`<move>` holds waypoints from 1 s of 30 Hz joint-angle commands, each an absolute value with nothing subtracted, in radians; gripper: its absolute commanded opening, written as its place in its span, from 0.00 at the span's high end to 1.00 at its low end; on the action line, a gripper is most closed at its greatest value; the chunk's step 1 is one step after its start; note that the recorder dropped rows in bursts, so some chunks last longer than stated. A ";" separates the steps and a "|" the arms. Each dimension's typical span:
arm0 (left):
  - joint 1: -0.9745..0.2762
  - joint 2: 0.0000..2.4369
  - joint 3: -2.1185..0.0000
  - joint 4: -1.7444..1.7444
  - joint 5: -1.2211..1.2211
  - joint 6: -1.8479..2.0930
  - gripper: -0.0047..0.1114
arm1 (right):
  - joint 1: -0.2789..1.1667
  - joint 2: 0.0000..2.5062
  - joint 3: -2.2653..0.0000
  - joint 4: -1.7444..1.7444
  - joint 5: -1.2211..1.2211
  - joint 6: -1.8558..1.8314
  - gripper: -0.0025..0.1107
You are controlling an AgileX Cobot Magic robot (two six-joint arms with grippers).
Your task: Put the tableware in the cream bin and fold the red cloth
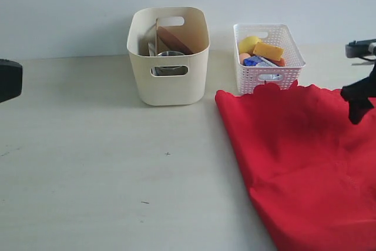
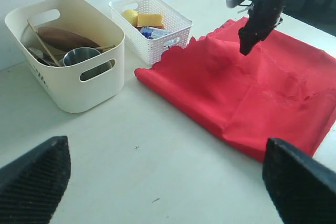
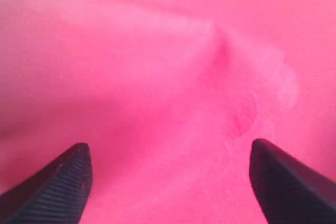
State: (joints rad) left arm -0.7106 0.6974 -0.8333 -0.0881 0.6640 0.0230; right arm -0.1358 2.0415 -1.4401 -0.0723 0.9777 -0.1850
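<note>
The cream bin (image 1: 170, 89) stands at the back, left of middle, and holds the tableware: a brown plate (image 2: 65, 38) on edge, a steel cup (image 2: 81, 56) and chopsticks (image 2: 41, 43). The red cloth (image 1: 294, 163) lies doubled over on the right half of the table, its scalloped edge by the white basket. My right gripper (image 1: 356, 107) hangs just over the cloth's far right part; its fingers (image 3: 58, 187) stand wide apart, open, with only cloth (image 3: 157, 77) beneath. At the table's left side my left gripper (image 2: 168, 182) is open over bare table.
A white lattice basket (image 1: 269, 77) with a lemon, cheese and other food stands right of the cream bin, touching the cloth's back edge. A wall runs behind both containers. Bare tabletop (image 1: 117, 174) spreads in front of the bin.
</note>
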 commanded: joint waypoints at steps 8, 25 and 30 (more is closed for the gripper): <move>-0.710 0.691 -0.817 -0.088 0.666 0.017 0.15 | -0.138 2.013 -1.396 0.486 1.072 -0.652 0.29; -0.710 0.691 -0.815 -0.086 0.659 0.019 0.15 | -0.138 2.230 -1.355 0.768 1.217 -0.941 0.46; -0.710 0.691 -0.815 -0.086 0.657 0.019 0.15 | -0.138 2.225 -1.355 0.792 1.211 -0.837 0.98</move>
State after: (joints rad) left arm -0.7106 0.6974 -0.8166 -0.0881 0.6649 0.0230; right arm -0.1358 2.2472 -1.3564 0.7695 1.2071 -0.8761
